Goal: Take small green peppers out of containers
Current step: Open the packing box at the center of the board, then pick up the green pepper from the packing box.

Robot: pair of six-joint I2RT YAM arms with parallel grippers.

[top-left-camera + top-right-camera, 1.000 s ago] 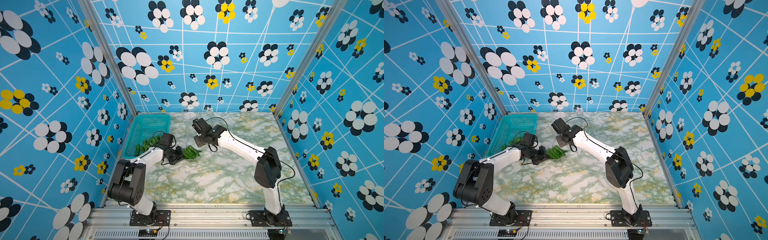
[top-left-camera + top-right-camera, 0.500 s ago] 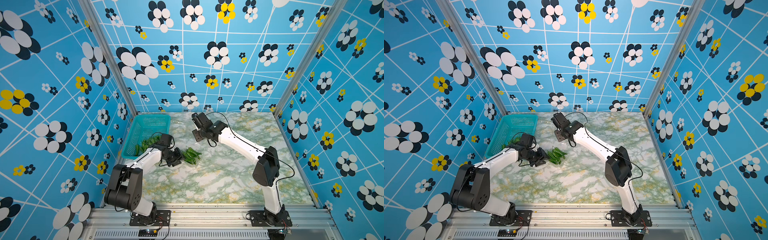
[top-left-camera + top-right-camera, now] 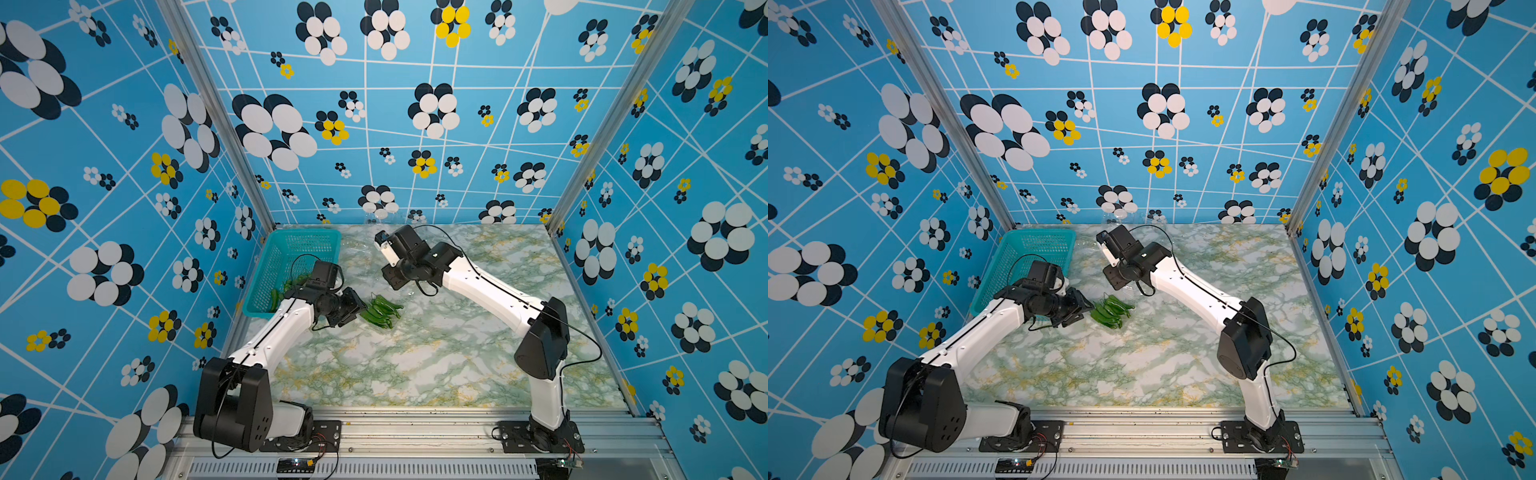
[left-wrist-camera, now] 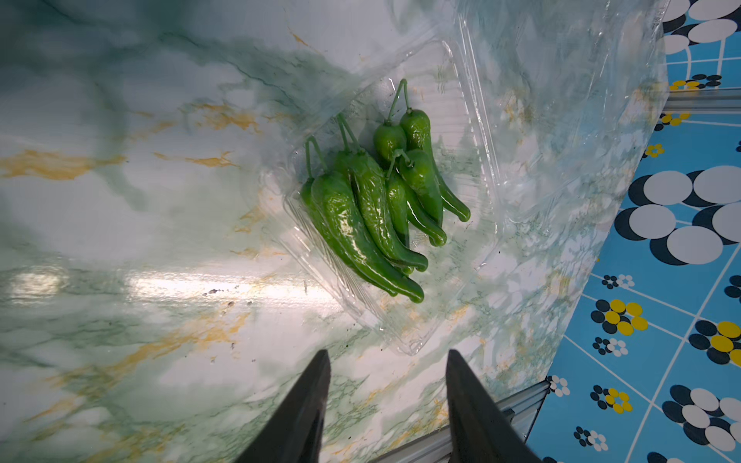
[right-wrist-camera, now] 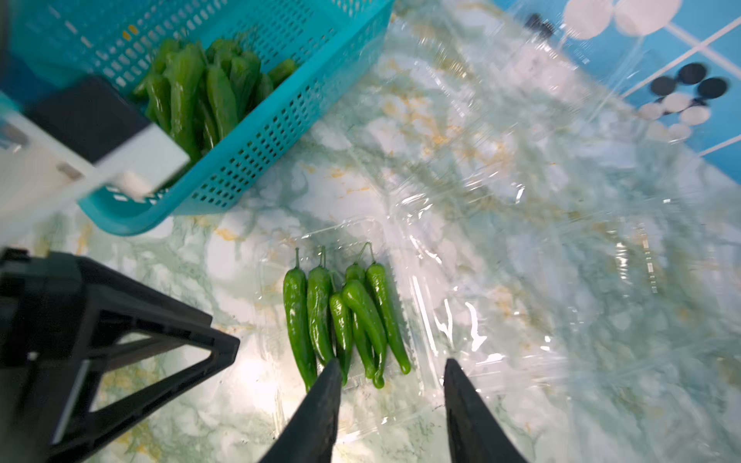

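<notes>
A bunch of small green peppers (image 3: 380,311) (image 3: 1111,311) lies mid-table in the tray of an opened clear container (image 4: 405,340) (image 5: 361,234), its lid (image 4: 561,140) folded flat beside it. My left gripper (image 3: 358,308) (image 4: 387,352) is just left of the bunch, low over the table, open and empty. My right gripper (image 3: 392,280) (image 5: 391,362) hangs behind and above the peppers (image 5: 345,316), open, with nothing between its fingers. In the right wrist view one finger tip overlaps the pepper tips without touching them.
A teal perforated basket (image 3: 291,249) (image 5: 280,120) stands at the back left with more green peppers (image 5: 200,88) in its near end. Other clear plastic containers (image 3: 357,245) (image 3: 1113,216) lie by the back wall. Aluminium rails edge the marble table.
Both grippers have gone from shut to open. The right gripper has drawn back and up from the container; the left has backed off slightly from the peppers.
</notes>
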